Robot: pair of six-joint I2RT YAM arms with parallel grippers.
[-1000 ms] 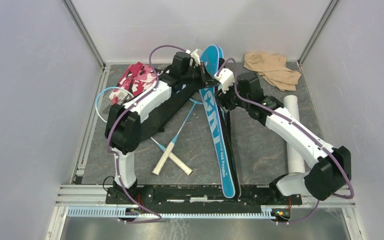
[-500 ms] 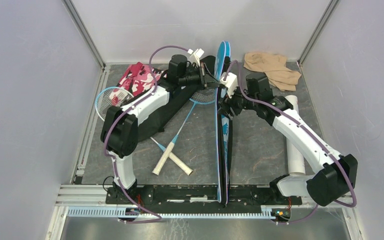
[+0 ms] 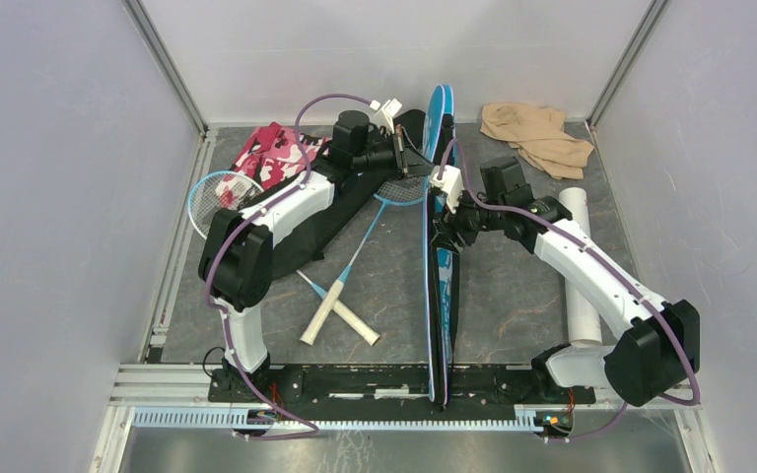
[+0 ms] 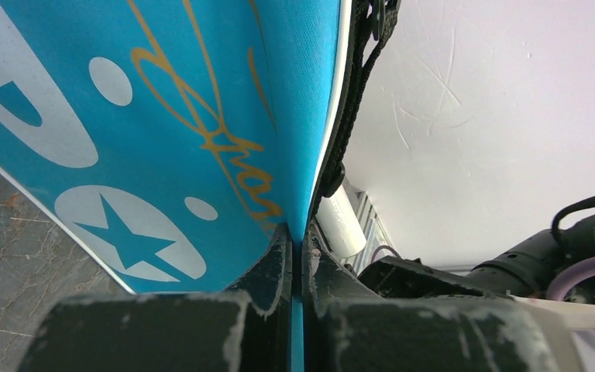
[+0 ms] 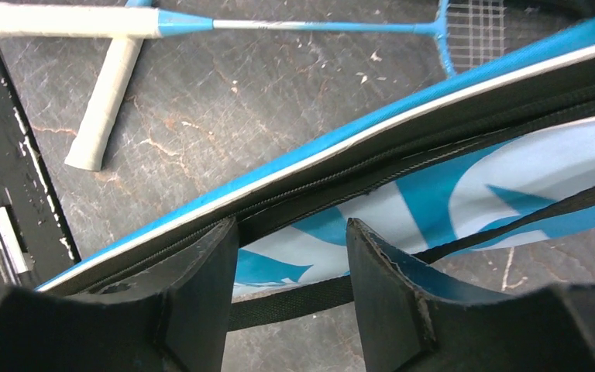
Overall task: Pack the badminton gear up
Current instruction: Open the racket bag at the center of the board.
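Blue fabric piped in white and black marks the blue racket cover (image 3: pixel 441 296), which is stood on edge on the grey worktop (image 3: pixel 513 281). Its long axis is run from the far wall straight toward the arm bases, between the two arms. Its far, broad head end is pinched by the left end effector (image 3: pixel 420 161): in the left wrist view the two fingers are seen pressed together on the cover's rim, with only the thin blue edge between them. The right end effector (image 3: pixel 443 215) is held against the cover's right side, a little nearer the bases than the left one, and its jaws are spread. In the right wrist view the black zip edge is seen passing across the gap between the fingers (image 5: pixel 194 294), though whether either pad touches the fabric cannot be told. The coming move is judged to turn on this relation: the zipped edge lies directly at the right end effector, crosswise to its jaws, so the right arm is the nearer one for parting it while the head end is held up by the left. The two rackets (image 3: pixel 321 313) are seen crossed on the worktop to the left of the cover, handles toward the bases, well apart from both end effectors. The black racket cover (image 3: pixel 340 217) is partly hidden beneath the left arm. The long white tube (image 3: pixel 582 296) is found under the right arm. No shuttlecock can be made out.
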